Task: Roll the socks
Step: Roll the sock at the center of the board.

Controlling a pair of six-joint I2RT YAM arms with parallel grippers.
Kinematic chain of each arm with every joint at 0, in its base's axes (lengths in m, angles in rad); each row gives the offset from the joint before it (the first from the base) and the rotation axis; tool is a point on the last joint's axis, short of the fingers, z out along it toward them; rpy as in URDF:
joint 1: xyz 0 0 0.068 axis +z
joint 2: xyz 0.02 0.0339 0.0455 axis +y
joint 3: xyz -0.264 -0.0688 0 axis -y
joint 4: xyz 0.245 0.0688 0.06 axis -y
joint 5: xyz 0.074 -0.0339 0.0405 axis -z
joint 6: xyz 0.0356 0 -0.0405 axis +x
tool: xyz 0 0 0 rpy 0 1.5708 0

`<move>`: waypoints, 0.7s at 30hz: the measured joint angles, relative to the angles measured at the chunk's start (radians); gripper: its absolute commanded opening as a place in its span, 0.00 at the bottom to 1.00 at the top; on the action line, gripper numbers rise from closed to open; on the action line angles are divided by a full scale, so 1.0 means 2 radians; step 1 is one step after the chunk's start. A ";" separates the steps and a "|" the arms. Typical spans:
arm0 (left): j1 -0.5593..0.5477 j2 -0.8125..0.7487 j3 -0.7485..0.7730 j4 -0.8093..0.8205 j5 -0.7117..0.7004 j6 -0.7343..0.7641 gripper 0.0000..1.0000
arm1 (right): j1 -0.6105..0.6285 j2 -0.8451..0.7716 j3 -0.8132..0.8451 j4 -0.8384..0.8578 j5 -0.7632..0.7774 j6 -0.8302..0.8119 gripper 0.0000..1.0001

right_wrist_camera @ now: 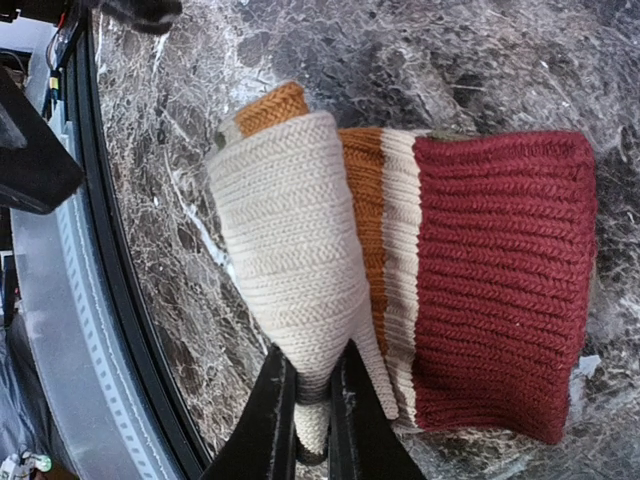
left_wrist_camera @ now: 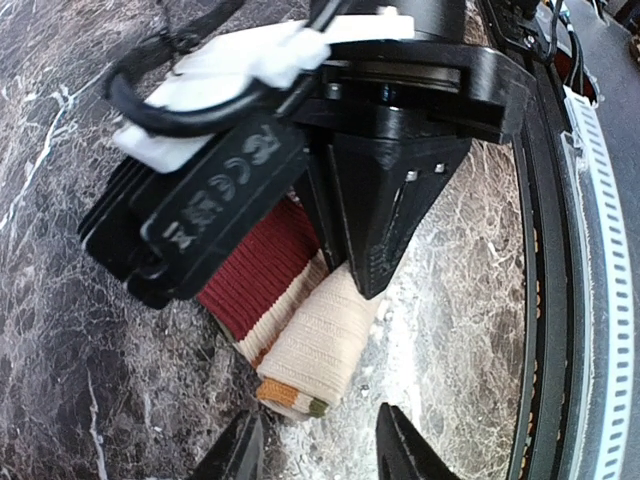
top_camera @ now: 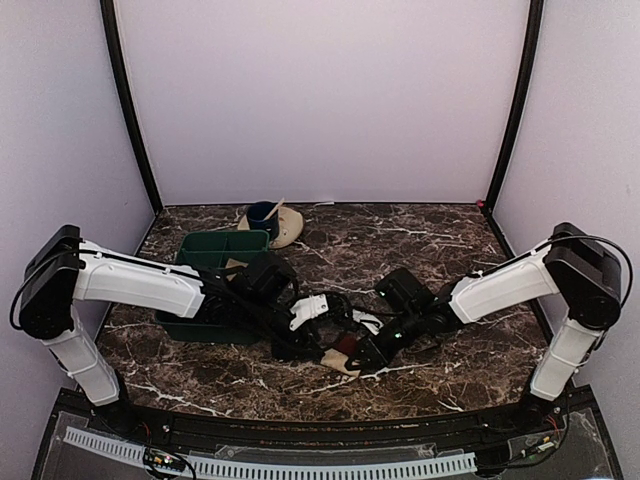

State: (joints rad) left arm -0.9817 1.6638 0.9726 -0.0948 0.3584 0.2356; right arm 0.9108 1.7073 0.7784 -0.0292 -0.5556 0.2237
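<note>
- The right claw [right_wrist_camera: 313, 375] is clamped on the narrow end of a cream roll [right_wrist_camera: 295, 240]. Cloth fills the gap between its 2 fingers.
- The left claw [left_wrist_camera: 320, 445] stands spread with nothing between its fingers. The roll's orange-and-olive tip lies just ahead of it, touching neither finger.
- The socks [top_camera: 345, 358] lie on the table between the 2 claws. Straight out from the right claw's pinch, the cream part is wound into a cone. Beside that, on the right in this claw's view, the ribbed red cuff [right_wrist_camera: 500, 290] lies flat and touches the roll, with orange and cream stripes between them.
- I cannot tell whether the bundle is 1 sock or 2.
- Step in hand, as I judge it: mid-roll. The cream part is wound, and the cuff is not yet taken in.
- The next move likely calls for the right claw to open its pinch and release the cone. The left claw would close on the free tip or pin the cuff, and the roll would then turn toward the red end. Loose knit may spring open if either grip slackens.
- Surface: a glossy dark brown marbled table [top_camera: 430, 240] with white veins.
- Room: pale lilac walls [top_camera: 320, 100] and black posts [top_camera: 130, 110]. Well beyond the left claw stands a green bin [top_camera: 215, 245], and farther back a saucer [top_camera: 290, 225] holds a blue cup [top_camera: 262, 215].
</note>
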 measured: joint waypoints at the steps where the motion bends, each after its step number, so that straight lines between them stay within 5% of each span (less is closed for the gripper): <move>1: -0.003 0.000 0.000 0.000 -0.004 0.004 0.41 | -0.001 0.002 0.000 0.000 -0.005 0.000 0.00; 21: -0.059 0.030 0.014 -0.014 -0.094 0.079 0.42 | -0.012 0.017 0.000 0.006 -0.058 0.001 0.00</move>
State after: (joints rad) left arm -1.0988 1.7241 1.0000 -0.1238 0.1711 0.3939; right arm 0.8871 1.7420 0.7784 -0.0177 -0.6708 0.2264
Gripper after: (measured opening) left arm 0.418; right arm 0.077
